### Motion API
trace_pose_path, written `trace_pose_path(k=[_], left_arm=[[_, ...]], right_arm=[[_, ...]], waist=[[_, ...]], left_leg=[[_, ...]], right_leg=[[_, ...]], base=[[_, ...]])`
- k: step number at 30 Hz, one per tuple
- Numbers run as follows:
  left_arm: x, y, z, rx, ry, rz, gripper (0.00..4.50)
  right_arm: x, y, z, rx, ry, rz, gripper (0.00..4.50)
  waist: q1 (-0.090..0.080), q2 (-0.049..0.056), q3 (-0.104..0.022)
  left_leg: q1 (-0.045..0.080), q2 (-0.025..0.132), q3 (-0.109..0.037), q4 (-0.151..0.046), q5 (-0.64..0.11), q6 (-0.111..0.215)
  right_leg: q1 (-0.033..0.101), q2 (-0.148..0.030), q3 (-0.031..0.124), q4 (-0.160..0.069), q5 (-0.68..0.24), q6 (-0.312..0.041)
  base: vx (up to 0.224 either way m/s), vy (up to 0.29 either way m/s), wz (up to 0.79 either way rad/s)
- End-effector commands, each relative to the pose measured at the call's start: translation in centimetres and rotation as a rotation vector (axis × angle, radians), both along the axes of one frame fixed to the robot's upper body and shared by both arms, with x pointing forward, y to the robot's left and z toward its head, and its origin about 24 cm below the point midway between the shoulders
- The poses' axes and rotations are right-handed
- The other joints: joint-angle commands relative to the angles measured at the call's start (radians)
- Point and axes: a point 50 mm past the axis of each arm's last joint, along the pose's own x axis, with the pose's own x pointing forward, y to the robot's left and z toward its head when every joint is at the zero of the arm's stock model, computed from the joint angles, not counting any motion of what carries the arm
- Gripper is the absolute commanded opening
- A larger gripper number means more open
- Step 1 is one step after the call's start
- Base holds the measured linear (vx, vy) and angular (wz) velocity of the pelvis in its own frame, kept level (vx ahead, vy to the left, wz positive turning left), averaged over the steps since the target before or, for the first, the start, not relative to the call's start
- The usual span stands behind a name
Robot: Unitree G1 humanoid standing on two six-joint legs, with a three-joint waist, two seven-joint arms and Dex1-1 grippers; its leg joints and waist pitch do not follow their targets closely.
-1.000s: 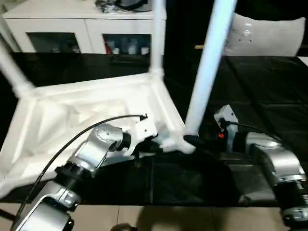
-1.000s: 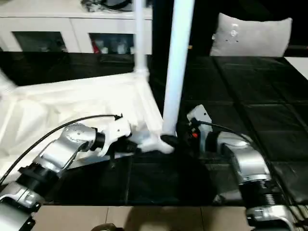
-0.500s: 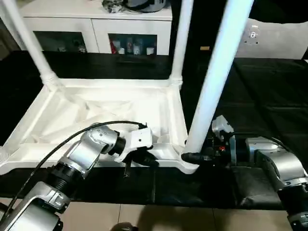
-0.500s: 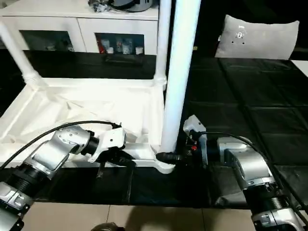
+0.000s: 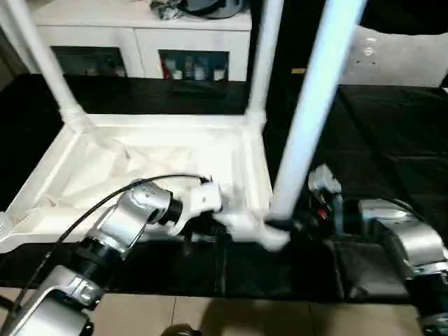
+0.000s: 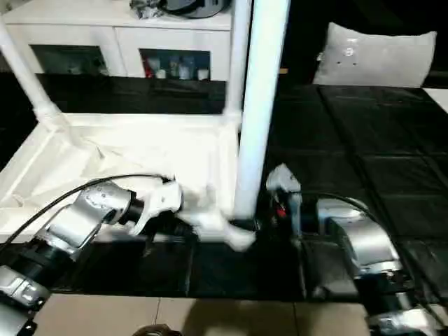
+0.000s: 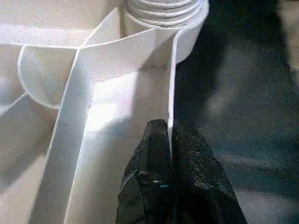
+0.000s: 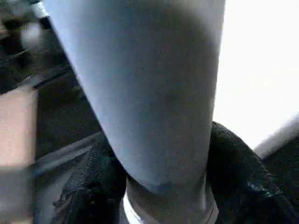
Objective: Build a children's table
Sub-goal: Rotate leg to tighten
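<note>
- Since half a second ago, our right gripper (image 8: 163, 186) is closing around the near leg (image 5: 308, 133) at its base.
- Our left gripper (image 7: 169, 140) is pinching the top's rim (image 7: 171, 84) (thin, stiff, light plastic); we are gripping low for leverage.

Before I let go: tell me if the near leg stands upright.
Roughly upright: the near leg rises from the tabletop's corner, right gripper around its base.

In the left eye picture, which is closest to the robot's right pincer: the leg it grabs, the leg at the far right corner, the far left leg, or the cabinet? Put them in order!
1. Near leg: right at the right pincer, between its fingers.
2. Far right leg: behind, at the tabletop's back corner.
3. Far left leg: across the tabletop, to the left.
4. Cabinet: farthest, behind everything.
</note>
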Motion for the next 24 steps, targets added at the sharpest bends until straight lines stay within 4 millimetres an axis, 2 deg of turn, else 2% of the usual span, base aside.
trace_pose_path(k=[1,2,4,7,8,9,11,13,14,16,17,19,21,24], left_arm=[[0.1,-2.1,0.2,-0.050,0.003,0.038,0.00],[0.5,-2.6,0.2,-0.055,0.001,0.093,0.00],[1.0,-3.2,0.1,-0.056,-0.004,0.166,0.00],[2.3,-4.6,0.2,-0.060,-0.052,0.331,0.00],[2.7,-5.1,0.3,-0.064,-0.069,0.397,0.00],[2.8,-5.2,0.3,-0.066,-0.072,0.408,0.00],[2.9,-5.7,0.5,-0.082,-0.077,0.436,0.00],[2.8,-6.0,0.6,-0.085,-0.080,0.431,0.00],[2.7,-6.1,0.5,-0.079,-0.081,0.413,0.00],[2.6,-5.9,0.5,-0.075,-0.086,0.395,0.00],[2.6,-5.8,0.4,-0.074,-0.091,0.388,0.00],[2.6,-5.7,0.4,-0.076,-0.093,0.384,0.00],[2.5,-5.4,0.3,-0.077,-0.099,0.358,0.00],[2.3,-4.8,0.2,-0.065,-0.110,0.318,0.00]], right_arm=[[0.7,1.1,-0.6,0.011,0.035,-0.089,2.13],[1.4,1.4,-0.8,0.005,0.036,-0.167,2.12],[1.9,1.8,-1.0,-0.007,0.042,-0.245,2.10],[3.3,2.1,-1.6,-0.042,0.048,-0.452,2.09],[3.6,2.3,-1.8,-0.054,0.039,-0.505,2.09],[3.7,2.3,-1.8,-0.056,0.036,-0.510,2.09],[3.8,2.4,-1.9,-0.048,0.028,-0.533,2.09],[3.9,2.4,-1.8,-0.028,0.028,-0.544,2.58],[3.9,2.4,-1.6,-0.005,0.030,-0.547,2.71],[3.8,2.4,-1.5,0.015,0.029,-0.545,2.77],[3.8,2.4,-1.4,0.023,0.021,-0.541,3.06],[3.8,2.4,-1.3,0.026,0.017,-0.538,3.14],[3.7,2.1,-1.1,0.038,0.005,-0.509,3.25],[3.1,1.7,-0.8,0.036,-0.014,-0.415,3.53]], waist=[[-0.006,-0.010,-0.051],[-0.020,-0.014,-0.054],[-0.036,-0.012,-0.054],[-0.053,-0.013,-0.053],[-0.055,-0.010,-0.056],[-0.057,-0.013,-0.055],[-0.054,-0.011,-0.059],[-0.054,-0.012,-0.061],[-0.052,-0.006,-0.062],[-0.053,-0.009,-0.062],[-0.053,-0.009,-0.062],[-0.053,-0.009,-0.061],[-0.054,-0.009,-0.059],[-0.054,-0.009,-0.058]], left_leg=[[0.015,0.104,-0.057,-0.084,-0.260,-0.019],[0.012,0.100,-0.062,-0.084,-0.266,-0.020],[0.011,0.101,-0.064,-0.084,-0.275,-0.021],[0.011,0.094,-0.058,-0.081,-0.275,-0.014],[0.013,0.091,-0.059,-0.077,-0.267,-0.010],[0.010,0.090,-0.057,-0.077,-0.264,-0.004],[0.006,0.094,-0.056,-0.078,-0.233,0.017],[0.004,0.095,-0.057,-0.079,-0.215,0.026],[0.004,0.096,-0.055,-0.077,-0.199,0.038],[0.003,0.097,-0.054,-0.078,-0.194,0.048],[0.003,0.096,-0.053,-0.077,-0.192,0.051],[0.003,0.095,-0.052,-0.077,-0.192,0.052],[0.003,0.095,-0.053,-0.078,-0.214,0.047],[0.003,0.097,-0.055,-0.081,-0.227,0.045]], right_leg=[[0.039,-0.103,0.068,-0.093,-0.453,-0.171],[0.045,-0.105,0.064,-0.098,-0.493,-0.145],[0.042,-0.102,0.064,-0.100,-0.488,-0.139],[0.036,-0.096,0.063,-0.104,-0.473,-0.147],[0.038,-0.099,0.062,-0.106,-0.475,-0.146],[0.039,-0.098,0.062,-0.109,-0.472,-0.144],[0.044,-0.096,0.064,-0.102,-0.407,-0.150],[0.046,-0.094,0.064,-0.095,-0.362,-0.161],[0.047,-0.095,0.066,-0.089,-0.308,-0.183],[0.050,-0.095,0.066,-0.087,-0.284,-0.195],[0.050,-0.095,0.065,-0.087,-0.282,-0.199],[0.050,-0.095,0.065,-0.088,-0.289,-0.199],[0.049,-0.096,0.064,-0.095,-0.346,-0.182],[0.050,-0.094,0.065,-0.093,-0.348,-0.174]], base=[[0.000,0.000,0.00],[0.000,0.000,0.00],[0.000,0.000,0.00],[0.000,0.000,0.00],[0.000,0.000,0.00],[0.000,0.000,0.00],[0.000,0.000,0.00],[0.000,0.000,0.00],[0.000,0.000,0.00],[0.000,0.000,0.00],[0.000,0.000,0.00],[0.000,0.000,0.00],[0.000,0.000,0.00],[0.000,0.000,0.00]])
